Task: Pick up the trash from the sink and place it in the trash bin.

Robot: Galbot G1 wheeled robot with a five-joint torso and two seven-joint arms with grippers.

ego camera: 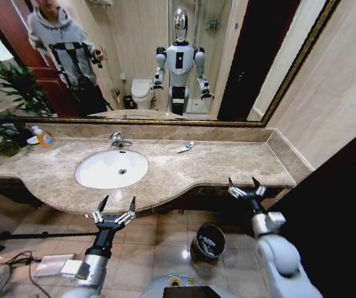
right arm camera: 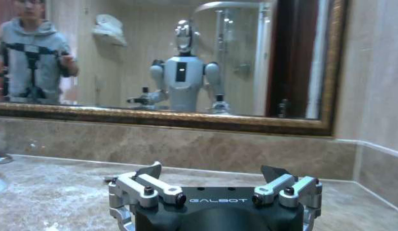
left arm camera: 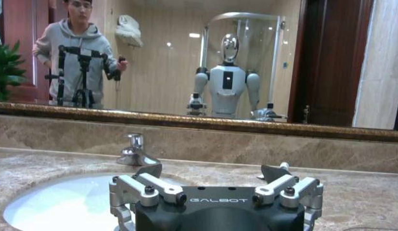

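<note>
Two end effectors held low in front of the counter (ego camera: 227,162), both spread wide and gripping nothing. Left end effector (ego camera: 115,206) at about 6 o'clock from the sink (ego camera: 111,169), just off the counter's front edge; right end effector (ego camera: 247,186) at the counter's front right corner, roughly 4 o'clock from the basin. Dark pointed fingertips (left arm camera: 149,170) on silver linkages, black housing behind.

Hard to make out: contents of the trash bin (ego camera: 207,241), a small round black bucket with a glossy rim on the tiled floor under the counter at about 5 o'clock from the sink; something pale and small inside, too blurred to name. Basin bowl smooth white oval porcelain, only a dark drain visible at its centre, near rim cut off in the left wrist view. One piece of trash, a small white tube with a blue end (ego camera: 185,147), lying flat on the beige marble at about 2 o'clock from the basin, well apart from both end effectors. Chrome faucet (ego camera: 118,140) at 12 o'clock on the rim. White-capped orange bottle (ego camera: 43,136) at 10 o'clock, just right of the green plant leaves (ego camera: 7,105). Gold-framed mirror (ego camera: 165,56) above, top cut off
</note>
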